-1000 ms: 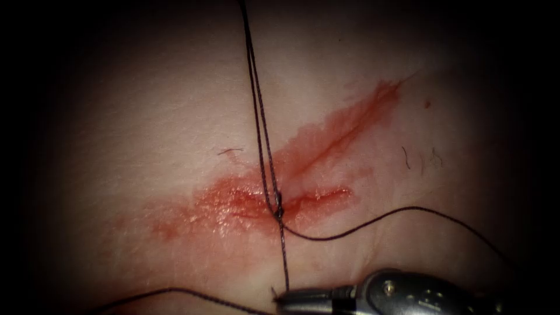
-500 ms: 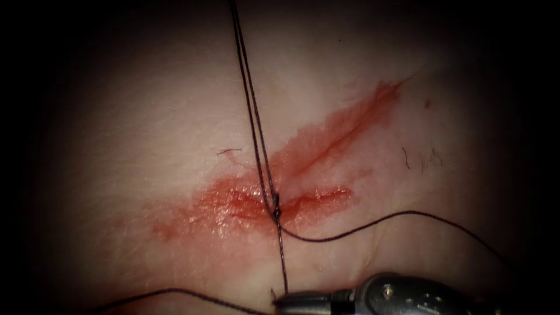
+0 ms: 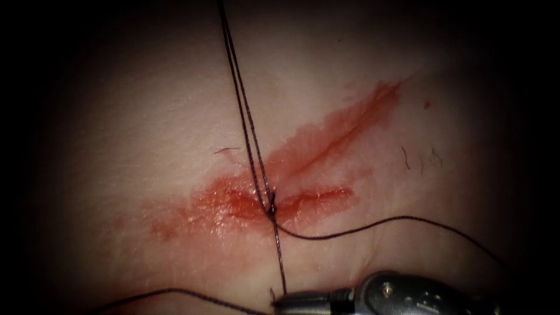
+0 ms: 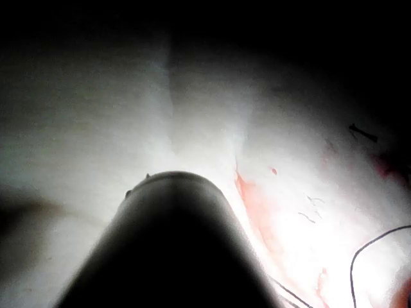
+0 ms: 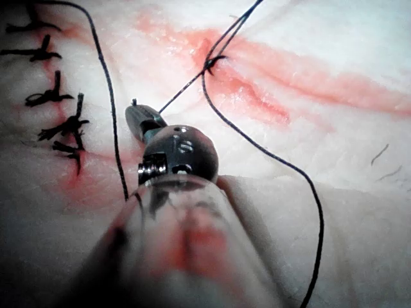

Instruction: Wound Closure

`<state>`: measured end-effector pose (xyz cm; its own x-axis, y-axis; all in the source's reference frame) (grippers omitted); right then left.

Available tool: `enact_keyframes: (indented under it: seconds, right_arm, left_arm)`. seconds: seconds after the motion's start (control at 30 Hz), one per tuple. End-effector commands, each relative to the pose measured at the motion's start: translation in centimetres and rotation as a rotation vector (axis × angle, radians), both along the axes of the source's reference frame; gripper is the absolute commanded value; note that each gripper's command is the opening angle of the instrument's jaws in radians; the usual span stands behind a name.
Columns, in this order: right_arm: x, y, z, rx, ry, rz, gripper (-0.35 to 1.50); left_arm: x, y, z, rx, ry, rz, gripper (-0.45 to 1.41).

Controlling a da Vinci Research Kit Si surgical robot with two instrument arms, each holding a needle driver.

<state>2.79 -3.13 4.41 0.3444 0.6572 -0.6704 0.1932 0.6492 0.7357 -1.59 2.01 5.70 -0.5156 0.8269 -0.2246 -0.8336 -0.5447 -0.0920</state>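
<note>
On the tissue (image 3: 146, 116) the cut (image 3: 326, 146) runs from upper right to lower left, wet with red fluid. A knot (image 3: 271, 209) sits on the cut near its middle. Two taut strands of thread (image 3: 245, 116) rise from it past the picture's top edge. A single strand (image 3: 279, 256) drops from the knot to my right tool (image 3: 280, 300), whose jaws are shut on it at the bottom edge. The right wrist view has the same jaws (image 5: 136, 115) holding the strand that leads to the knot (image 5: 209, 62). The left arm's shaft (image 4: 173, 244) hides its own jaws.
A slack length of thread (image 3: 408, 219) curves from the knot off to the right. Another slack length (image 3: 175, 290) lies along the bottom left. Several finished stitches (image 5: 54, 96) lie beside the right tool. Small cut ends of thread (image 3: 405, 157) rest right of the cut.
The two upward strands have swung to the left at their top. The knot has shifted slightly left and up. The right tool has stayed in place, still holding its strand.
</note>
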Motion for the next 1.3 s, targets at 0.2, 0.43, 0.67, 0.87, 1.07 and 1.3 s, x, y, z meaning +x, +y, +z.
enact_keyframes:
  seconds: [0.2, 0.43, 0.67, 0.87, 1.07, 1.3]
  right_arm:
    - [0.06, -0.05, 0.03, 0.005, -0.003, -0.006, -0.35]
    - [0.06, -0.11, 0.03, 0.014, -0.014, -0.012, -0.35]
    - [0.06, -0.14, 0.04, 0.023, -0.016, -0.018, -0.35]
    - [0.06, -0.17, 0.04, 0.026, -0.019, -0.024, -0.35]
    - [0.03, -0.21, 0.06, 0.037, -0.031, -0.037, -0.35]
    - [0.02, -0.25, 0.06, 0.050, -0.039, -0.052, -0.35]
  left_arm:
    - [-0.04, 0.05, 0.03, -0.023, 0.012, -0.003, -0.45]
    - [-0.03, 0.07, 0.01, -0.029, 0.019, 0.004, -0.45]
    - [-0.01, 0.08, 0.00, -0.041, 0.036, 0.004, -0.45]
    - [0.01, 0.09, -0.01, -0.050, 0.038, 0.006, -0.45]
    - [0.02, 0.10, -0.02, -0.061, 0.048, 0.003, -0.45]
    - [0.05, 0.13, -0.05, -0.075, 0.057, 0.009, -0.45]
